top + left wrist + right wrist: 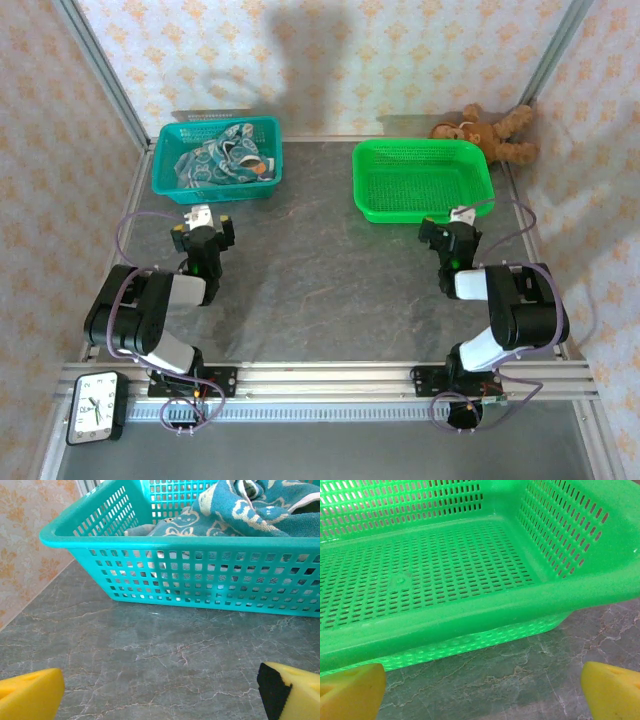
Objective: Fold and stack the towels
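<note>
We've got both arms tucked in low, elbows folded back over their bases and forearms poking out toward 12 o'clock. The left gripper (203, 222) sits just short of the teal basket (215, 190) with its jaws spread wide, holding nothing. In its wrist view the yellow wedge-shaped pads (30, 695) sit far apart at the bottom corners. Same deal for the right gripper (460, 218): wide open, gripping nothing, facing the green basket (420, 212).

The towels (222, 155) are heaped in the teal basket at about 11 o'clock on the table (320, 290) (soft, rumpled teal cloth with pale cartoon prints, rising above the rim). Both baskets are rectangular plastic full of little holes, and the green one at 1 o'clock has slotted walls and floor. The tabletop is dark grey and marble-looking, with fine pale veins. A fuzzy brown teddy bear (490, 135) lies just behind the green basket.
</note>
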